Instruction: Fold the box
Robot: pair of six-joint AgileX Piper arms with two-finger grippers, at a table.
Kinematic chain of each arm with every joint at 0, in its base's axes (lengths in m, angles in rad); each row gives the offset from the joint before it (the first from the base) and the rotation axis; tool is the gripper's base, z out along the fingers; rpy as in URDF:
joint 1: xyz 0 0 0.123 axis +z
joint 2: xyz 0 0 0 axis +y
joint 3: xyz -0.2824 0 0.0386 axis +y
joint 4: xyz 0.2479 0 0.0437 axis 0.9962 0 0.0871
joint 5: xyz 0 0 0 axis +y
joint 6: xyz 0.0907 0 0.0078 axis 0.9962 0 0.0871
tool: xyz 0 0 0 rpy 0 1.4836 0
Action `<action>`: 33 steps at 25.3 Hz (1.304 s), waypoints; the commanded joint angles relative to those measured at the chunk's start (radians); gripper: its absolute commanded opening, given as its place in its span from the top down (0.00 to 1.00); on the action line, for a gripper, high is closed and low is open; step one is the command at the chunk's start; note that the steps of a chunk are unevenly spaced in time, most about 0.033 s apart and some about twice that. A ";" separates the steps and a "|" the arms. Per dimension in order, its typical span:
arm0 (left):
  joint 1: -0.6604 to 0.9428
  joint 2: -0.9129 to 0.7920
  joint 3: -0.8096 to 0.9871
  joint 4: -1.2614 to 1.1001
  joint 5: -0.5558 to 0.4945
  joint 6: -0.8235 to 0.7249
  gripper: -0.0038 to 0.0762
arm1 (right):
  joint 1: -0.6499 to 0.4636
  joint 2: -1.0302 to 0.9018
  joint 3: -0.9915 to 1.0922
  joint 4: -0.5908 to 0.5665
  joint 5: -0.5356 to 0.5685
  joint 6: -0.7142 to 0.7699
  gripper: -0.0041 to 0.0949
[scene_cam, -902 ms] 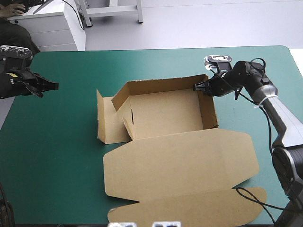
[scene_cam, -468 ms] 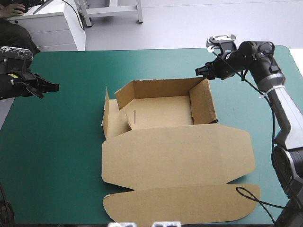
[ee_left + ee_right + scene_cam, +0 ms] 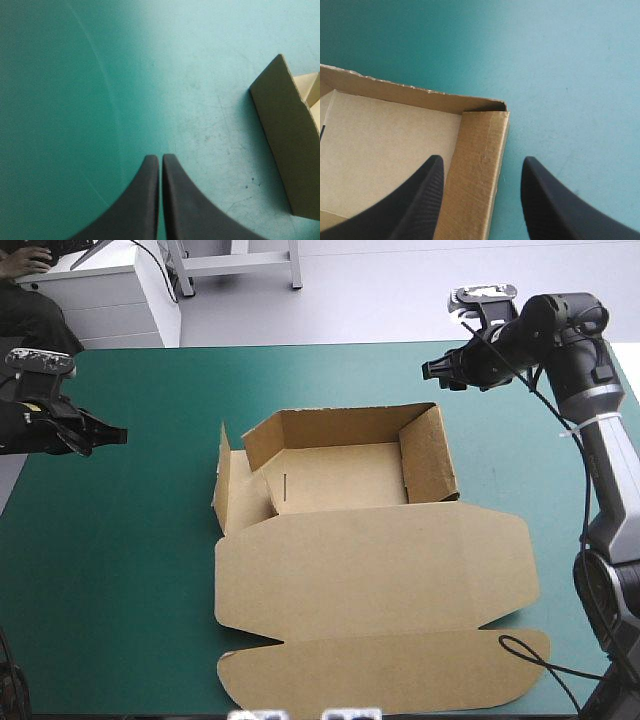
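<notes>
**High view, then both wrists: box part-raised, no gripper on it**

High view: we find the box (image 3: 340, 480) at the middle of the teal-green cover (image 3: 120, 570). Its far wall and right wall stand up. The left side panel splays outward, and a small flap leans loose across the far-left corner. The lid (image 3: 370, 565) lies flat toward the near edge, with its tuck flap nearer again. The left gripper (image 3: 118, 436) hangs well apart from the box, out by the left edge. The right gripper (image 3: 430, 370) hangs raised just beyond the far-right corner and touches nothing.

Left wrist view: the black fingers are pressed together into one point and carry nothing. Bare cover lies under them, and the splayed left panel of the box (image 3: 292, 145) is ahead and off to one side, apart.

Right wrist view: the fingers stand wide apart and empty. The far-right corner of the box (image 3: 395, 145) sits beneath them, with the right wall's top edge running between the fingers.

Handling, our judgement: the board looks light, stiff across each panel, and willing to bend only at its creases. It is likely to spring back and to slide on the cover. We would pinch the splayed left panel at its free top edge, mid-length, and steady the tray with the other gripper
</notes>
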 commanded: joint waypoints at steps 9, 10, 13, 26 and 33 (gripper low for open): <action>0.003 -0.029 -0.025 -0.028 -0.013 -0.002 0.94 | -0.003 0.072 0.133 0.016 -0.004 0.006 0.51; 0.003 -0.029 -0.025 -0.028 -0.003 -0.002 0.94 | -0.003 0.090 0.133 0.025 -0.004 0.006 0.51; 0.003 -0.029 -0.025 -0.028 0.013 -0.002 0.94 | -0.003 0.130 0.133 0.029 -0.004 0.006 0.51; 0.065 -0.012 -0.025 -0.161 -0.038 -0.076 0.94 | 0.008 0.188 0.133 0.113 -0.004 -0.038 0.97; 0.259 0.044 -0.025 -0.346 0.051 -0.074 0.94 | -0.007 0.092 0.131 0.115 -0.004 -0.048 0.98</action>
